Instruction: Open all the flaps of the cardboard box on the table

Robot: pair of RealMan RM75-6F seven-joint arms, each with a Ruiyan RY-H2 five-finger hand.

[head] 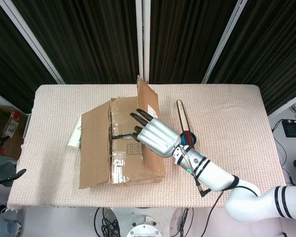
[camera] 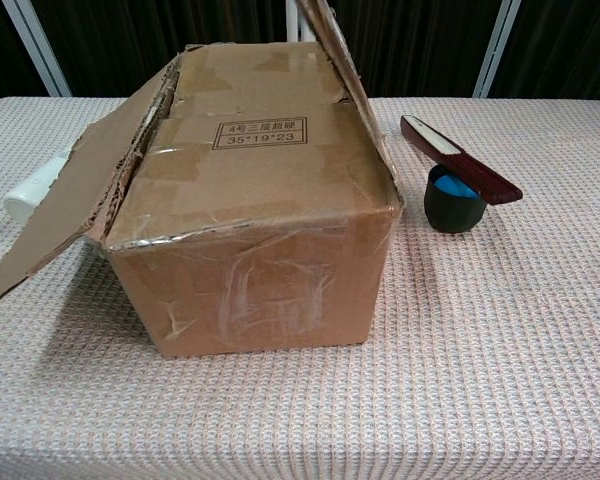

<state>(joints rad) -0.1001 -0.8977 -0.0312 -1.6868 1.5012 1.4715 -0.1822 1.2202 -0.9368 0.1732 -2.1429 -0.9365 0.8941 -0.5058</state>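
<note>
1. Sitting left of centre on the table (head: 237,106), the cardboard box (camera: 260,270) has bare cloth in front of it in the chest view and a wide stretch of cloth towards the table's right edge.
2. Its long axis runs from the near edge towards the curtains.
3. The left flap (head: 94,148) lies folded outward and slopes down to the cloth; the right flap (head: 149,101) stands nearly upright.
4. Two inner flaps (camera: 250,130) lie flat across the top, one bearing a printed label.
5. The right hand (head: 155,134) is at the edge of the raised flap, fingers mostly closed, lifting it open.
6. The left hand is at the far left edge of the head view.
7. A black cup (camera: 454,200) with a dark red strip (camera: 460,158) across it stands just right of the box.
</note>
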